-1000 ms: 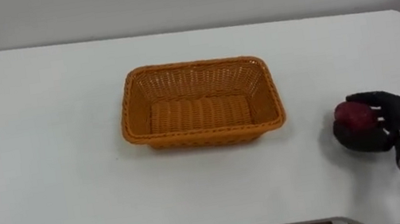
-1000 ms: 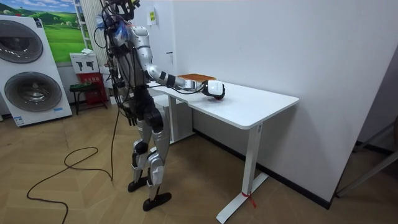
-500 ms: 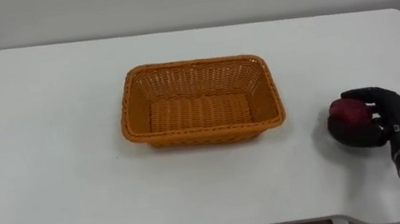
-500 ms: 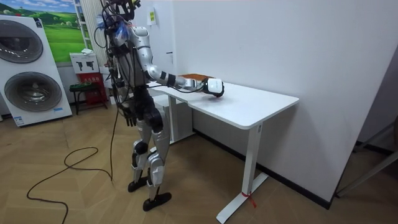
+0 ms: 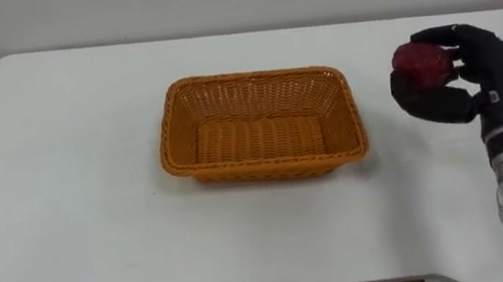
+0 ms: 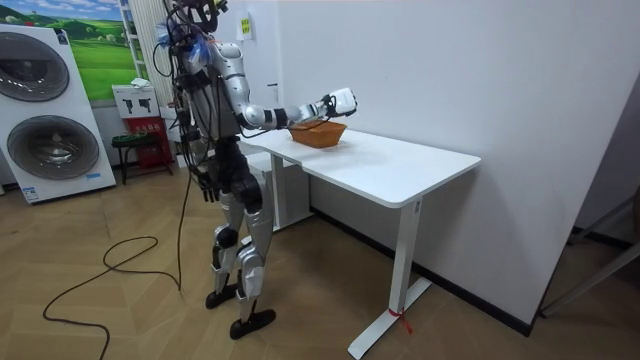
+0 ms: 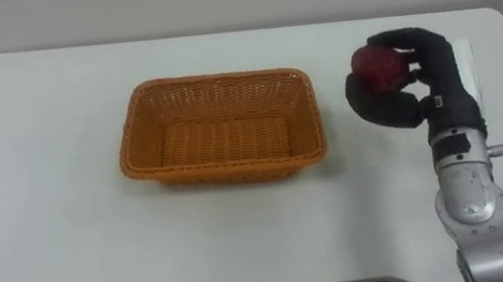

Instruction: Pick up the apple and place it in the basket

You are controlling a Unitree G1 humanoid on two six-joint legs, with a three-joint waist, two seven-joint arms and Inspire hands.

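One red apple [image 5: 421,60], one orange wicker basket [image 5: 266,165], one white table [image 5: 67,190], two white washing machines [image 6: 35,65] [image 6: 52,147]

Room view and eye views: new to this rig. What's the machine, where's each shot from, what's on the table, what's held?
A two-legged humanoid robot stands at a white table. The room view comes from a camera off in the room and shows the whole robot. The two eye views come from its head camera, looking down on one scene. On the table stands an empty orange wicker basket. The black thing is its right hand, curled round a red apple, held off the table to the basket's right.
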